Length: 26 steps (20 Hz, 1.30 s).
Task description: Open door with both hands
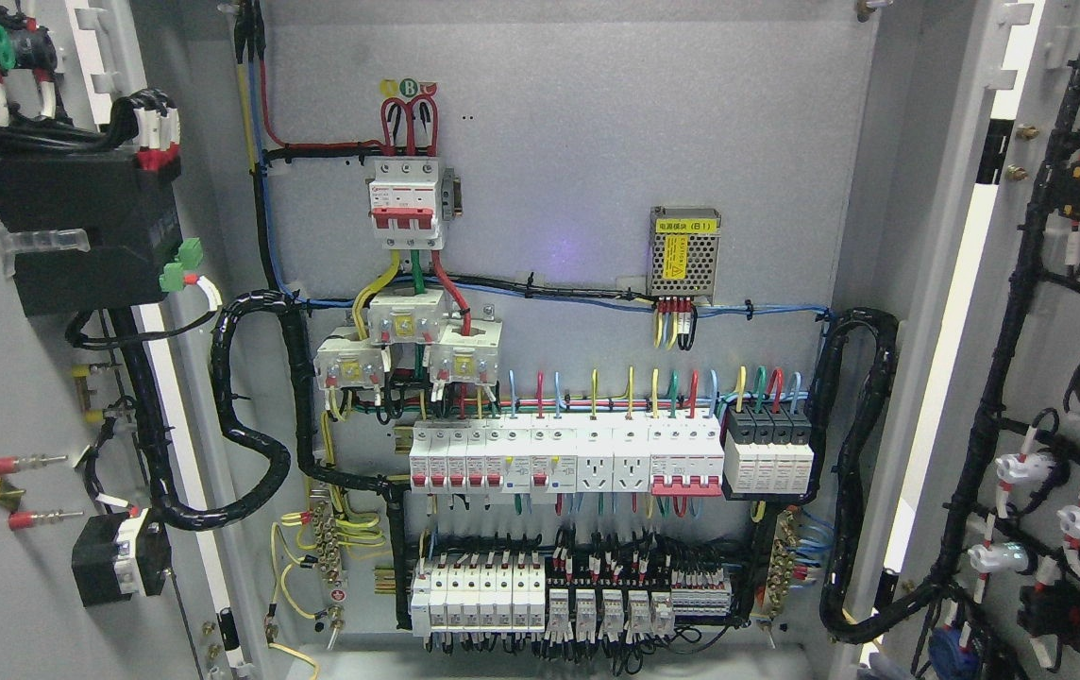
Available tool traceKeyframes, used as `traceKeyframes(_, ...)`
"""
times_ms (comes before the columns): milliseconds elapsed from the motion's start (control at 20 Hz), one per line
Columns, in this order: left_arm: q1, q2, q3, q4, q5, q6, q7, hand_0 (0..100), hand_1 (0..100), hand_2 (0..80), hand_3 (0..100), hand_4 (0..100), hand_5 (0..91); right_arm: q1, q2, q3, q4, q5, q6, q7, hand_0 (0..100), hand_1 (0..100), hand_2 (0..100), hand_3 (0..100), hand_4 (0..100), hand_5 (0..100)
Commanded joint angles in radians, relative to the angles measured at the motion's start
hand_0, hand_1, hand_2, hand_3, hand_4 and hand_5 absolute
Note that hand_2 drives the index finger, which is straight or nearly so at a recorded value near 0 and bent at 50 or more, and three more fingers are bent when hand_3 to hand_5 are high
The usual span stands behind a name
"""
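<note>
Left door (30, 378) and right door (1059, 378) flank the back panel (549, 142), breakers (564, 458) across its lower half.

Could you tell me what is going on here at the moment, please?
Nothing is being handled right now: only the tip of one robot hand is in view. The cabinet's two doors already stand open, the left door and the right door swung out to either side. Between them the back panel shows its wiring, a red-handled main breaker and rows of smaller breakers.
</note>
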Motion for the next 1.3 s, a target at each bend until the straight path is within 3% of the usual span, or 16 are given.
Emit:
traceKeyframes(0,0.007,-0.046,0.020,-0.185,0.017,-0.391,0.009,12,39,0.0,0,0,0.0,0.016,-0.043,-0.170,-0.054,-0.010,0.005,-0.002,12,39,0,0,0,0)
traceKeyframes(150,0.021,-0.046,0.049,-0.234,0.046,-0.439,0.010,12,39,0.0,0,0,0.0,0.017,-0.049,-0.202,-0.051,-0.011,0.005,-0.002,12,39,0,0,0,0)
traceKeyframes(601,0.106,-0.029,0.225,-0.266,0.179,-0.652,0.010,12,39,0.0,0,0,0.0,0.065,-0.058,-0.213,-0.043,-0.056,0.005,-0.001,12,39,0,0,0,0)
traceKeyframes(901,0.108,0.006,0.308,-0.266,0.268,-0.657,0.009,12,39,0.0,0,0,0.0,0.082,-0.057,-0.239,-0.030,-0.079,0.004,-0.001,12,39,0,0,0,0)
traceKeyframes(1251,0.097,0.051,0.340,-0.268,0.334,-0.700,0.010,12,39,0.0,0,0,0.0,0.125,-0.051,-0.271,-0.016,-0.148,0.005,-0.001,12,39,0,0,0,0)
